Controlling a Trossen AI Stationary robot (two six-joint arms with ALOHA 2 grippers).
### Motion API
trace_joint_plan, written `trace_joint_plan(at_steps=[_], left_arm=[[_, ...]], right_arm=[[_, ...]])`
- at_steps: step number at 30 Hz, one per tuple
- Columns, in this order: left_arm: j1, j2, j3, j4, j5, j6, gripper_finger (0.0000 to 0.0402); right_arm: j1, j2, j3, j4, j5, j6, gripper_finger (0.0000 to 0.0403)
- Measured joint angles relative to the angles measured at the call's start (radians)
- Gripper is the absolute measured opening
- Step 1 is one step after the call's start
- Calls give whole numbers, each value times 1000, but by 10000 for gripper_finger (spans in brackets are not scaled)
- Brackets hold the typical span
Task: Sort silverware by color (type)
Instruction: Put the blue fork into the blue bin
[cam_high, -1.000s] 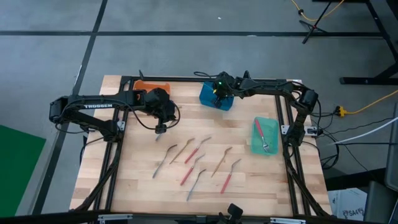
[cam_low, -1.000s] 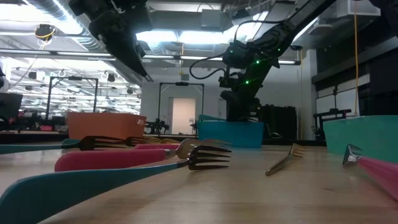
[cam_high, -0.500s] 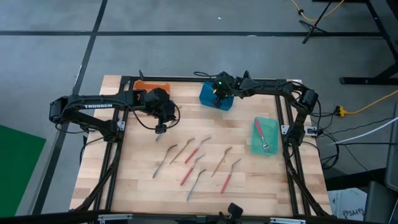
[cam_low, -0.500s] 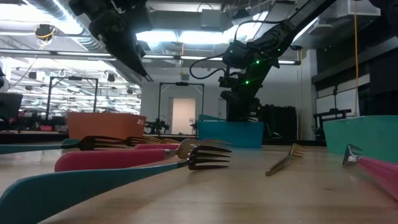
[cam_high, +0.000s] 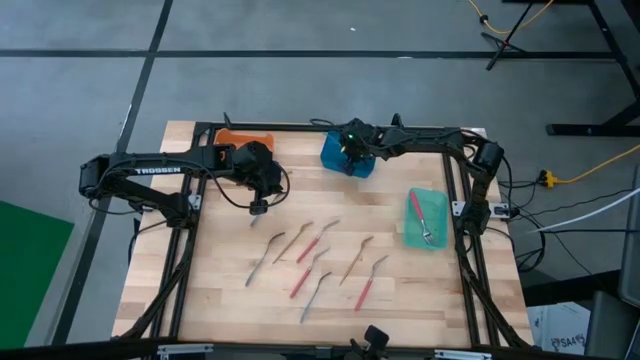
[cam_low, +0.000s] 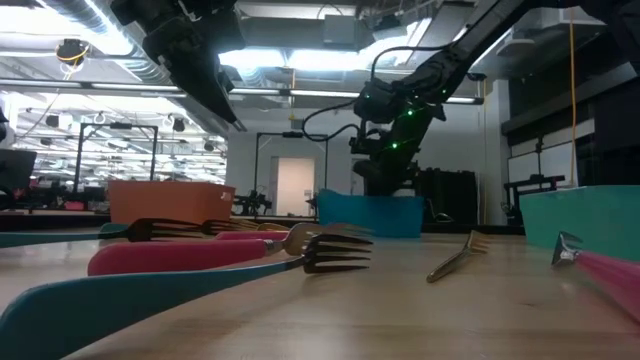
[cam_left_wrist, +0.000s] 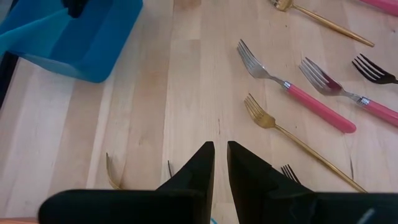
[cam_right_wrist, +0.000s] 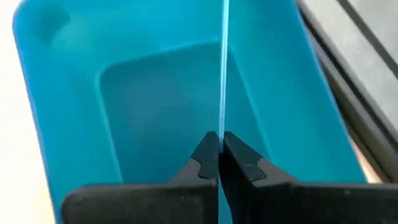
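My right gripper (cam_high: 349, 141) hangs over the blue bin (cam_high: 348, 157) at the table's far edge, shut on a slim light-blue utensil (cam_right_wrist: 224, 62). My left gripper (cam_high: 258, 207) hovers above a grey-blue fork, behind the other loose forks, its fingers (cam_left_wrist: 218, 152) a narrow gap apart with nothing between them. Red-handled forks (cam_high: 312, 243), gold forks (cam_high: 293, 240) and grey-blue ones (cam_high: 315, 295) lie flat mid-table. The green bin (cam_high: 425, 218) holds a red utensil with a silver head. My right gripper pinches the light-blue utensil between its two fingers, at the stretch (cam_right_wrist: 222, 127) right by the fingertips. The utensil shows edge-on as a thin line running on from the fingertips over the blue bin's inside (cam_right_wrist: 155, 112). It is lifted clear of the bin's floor.
An orange bin (cam_high: 245, 140) stands at the far edge behind my left gripper. The dark frame rails (cam_high: 455, 200) run along the table's sides. Forks lie in front of my left gripper (cam_left_wrist: 186, 93), and bare wood along the near edge.
My right arm has lowered slightly above the blue bin, still shut on the light-blue utensil. My left arm and the forks on the table have stayed put.
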Motion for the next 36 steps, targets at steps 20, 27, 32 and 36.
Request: trace_joint_plan(at_steps=[20, 27, 32, 36], left_arm=[[0, 0, 0, 0, -26, -28, 39], [0, 0, 0, -5, -157, -219, 39], [0, 0, 0, -13, -233, -370, 39], [0, 0, 0, -25, -242, -423, 39]], right_arm=[[0, 4, 0, 2, -21, -1, 100], [0, 4, 0, 2, -21, -1, 124], [0, -8, 0, -2, -22, -2, 124], [0, -49, 0, -11, -22, -2, 124]])
